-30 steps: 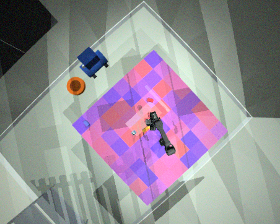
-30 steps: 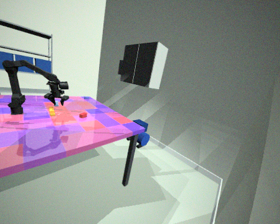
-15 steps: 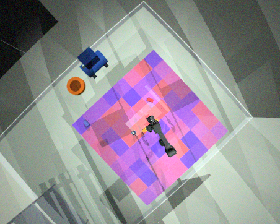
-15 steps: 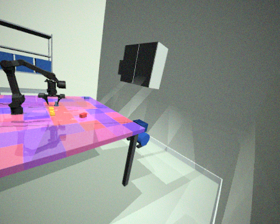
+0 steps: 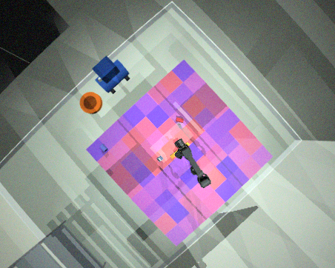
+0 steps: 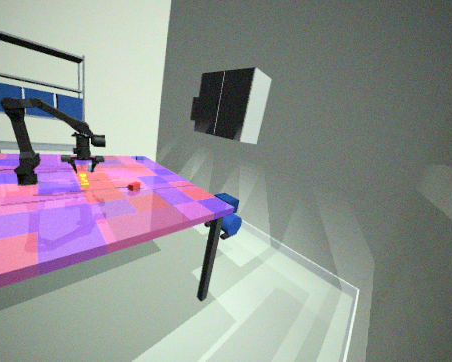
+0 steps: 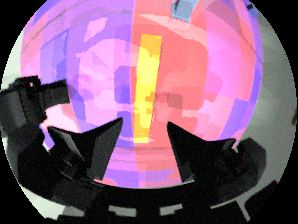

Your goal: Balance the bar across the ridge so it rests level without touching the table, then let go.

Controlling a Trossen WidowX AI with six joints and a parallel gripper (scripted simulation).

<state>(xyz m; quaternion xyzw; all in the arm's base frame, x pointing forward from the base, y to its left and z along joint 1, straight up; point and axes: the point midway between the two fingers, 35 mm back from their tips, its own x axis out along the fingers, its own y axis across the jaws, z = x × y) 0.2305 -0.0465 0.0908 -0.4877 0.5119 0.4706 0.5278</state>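
Observation:
A yellow bar [image 5: 174, 154] [image 6: 84, 180] [image 7: 148, 75] lies on the patchwork table [image 5: 207, 196] [image 6: 15, 215]. My gripper [image 6: 85, 171] [image 7: 145, 122] is open, pointing down above the bar; its wide-set fingertips stand on either side of the bar's line in the wrist view, with nothing held. From above, the gripper hides the bar's middle. A pale blue-grey block [image 5: 159, 158] [image 6: 91, 167] [image 7: 184, 10] stands beyond one end of the bar. A red block [image 5: 179, 119] [image 6: 134, 186] lies apart from the bar. I cannot tell which piece is the ridge.
A small blue piece [image 5: 104, 148] [image 6: 140, 158] lies near the table's far corner. A blue chair-like object [image 5: 111, 75] and an orange pot [image 5: 90, 103] stand on the floor off the table. A dark-fronted cabinet [image 6: 220, 105] hangs on the wall.

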